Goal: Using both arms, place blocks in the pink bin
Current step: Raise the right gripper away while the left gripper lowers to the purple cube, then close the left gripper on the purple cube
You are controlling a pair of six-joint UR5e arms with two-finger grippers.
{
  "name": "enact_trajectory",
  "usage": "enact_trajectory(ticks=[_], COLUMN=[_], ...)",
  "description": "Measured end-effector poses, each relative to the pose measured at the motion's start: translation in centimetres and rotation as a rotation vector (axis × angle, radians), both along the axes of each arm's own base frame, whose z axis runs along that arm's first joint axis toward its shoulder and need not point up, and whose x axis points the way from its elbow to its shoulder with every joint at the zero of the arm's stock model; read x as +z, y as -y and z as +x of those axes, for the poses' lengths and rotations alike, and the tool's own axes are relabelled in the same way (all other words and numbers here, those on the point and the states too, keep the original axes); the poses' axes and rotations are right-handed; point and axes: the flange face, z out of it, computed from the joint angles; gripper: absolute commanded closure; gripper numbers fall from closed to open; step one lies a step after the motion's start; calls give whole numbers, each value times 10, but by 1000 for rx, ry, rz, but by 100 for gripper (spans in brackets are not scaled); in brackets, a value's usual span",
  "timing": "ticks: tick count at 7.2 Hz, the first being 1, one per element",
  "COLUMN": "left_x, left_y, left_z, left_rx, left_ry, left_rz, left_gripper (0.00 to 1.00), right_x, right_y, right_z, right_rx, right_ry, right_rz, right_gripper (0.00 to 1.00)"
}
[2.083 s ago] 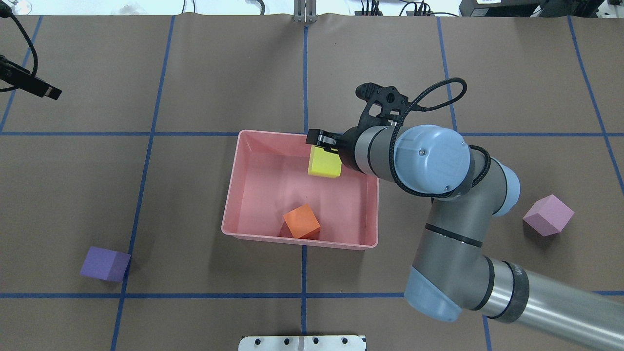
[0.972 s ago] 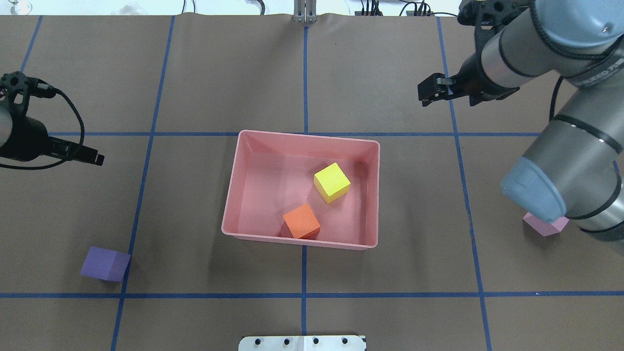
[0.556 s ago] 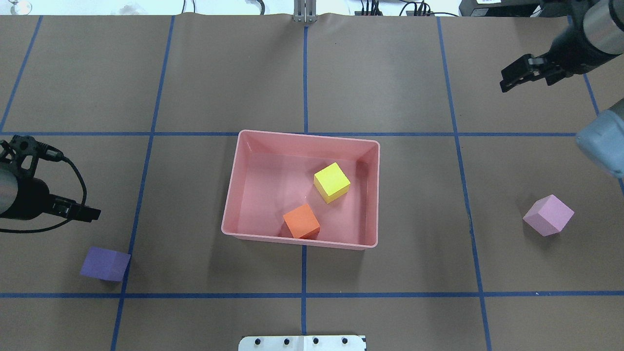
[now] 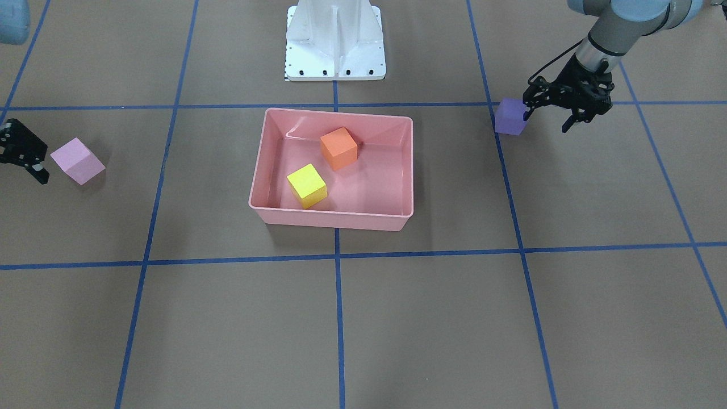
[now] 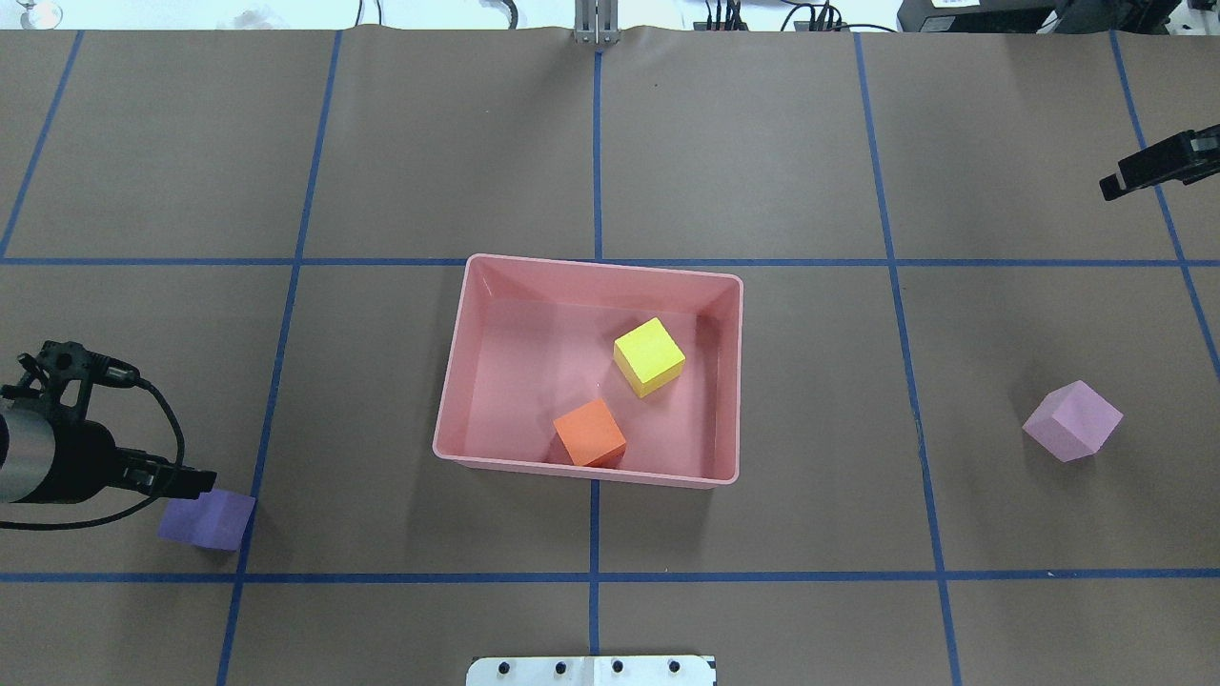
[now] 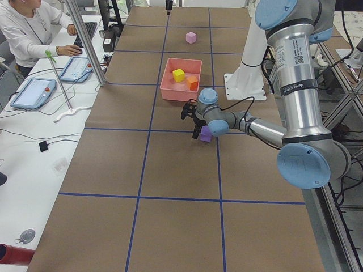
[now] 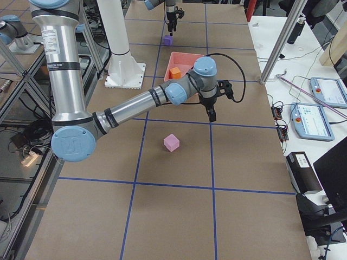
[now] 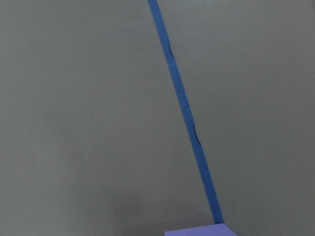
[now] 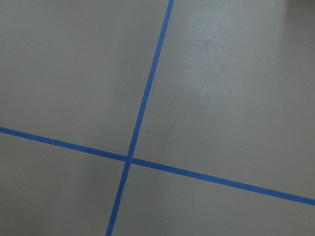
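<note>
The pink bin [image 5: 581,468] [image 4: 332,219] sits mid-table with the yellow cube [image 5: 649,356] [image 4: 306,185] and the orange cube [image 5: 590,432] [image 4: 338,147] resting inside. The purple cube [image 5: 207,519] [image 4: 509,116] lies on the table at the near left. My left gripper [image 5: 191,479] [image 4: 547,120] is open and low, right beside the purple cube; only the cube's top edge [image 8: 197,231] shows in the left wrist view. The light pink cube [image 5: 1072,420] [image 4: 78,161] lies at the right. My right gripper [image 5: 1113,183] [image 4: 35,169] looks open and empty, beyond the pink cube.
The white robot base [image 4: 335,45] stands at the table's near edge behind the bin. Blue tape lines [image 9: 129,158] grid the brown table. An operator [image 6: 34,28] sits at a side desk with tablets, off the table.
The right gripper let the yellow cube go into the bin and swung away to the far right. The left gripper came down the left side to the purple cube.
</note>
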Motion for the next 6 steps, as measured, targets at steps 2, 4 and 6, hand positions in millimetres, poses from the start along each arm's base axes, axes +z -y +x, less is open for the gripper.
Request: enact_trajectory(ticks=[2,4,6], left_x=[3,9,13], left_y=[-23,-43,-48], left_z=[26,47,54], left_rx=[-8,-14,-48], left_ry=[18,46,58], left_rz=[-23,-22,-25], left_gripper=[0,70,100], right_x=[16,22,25], right_y=[0,-1,-3], right_z=[6,7,8], right_rx=[-1,-5,-6], right_ry=[-6,-11,-13], right_rz=[-10,-14,-19], right_gripper=[0,0,0])
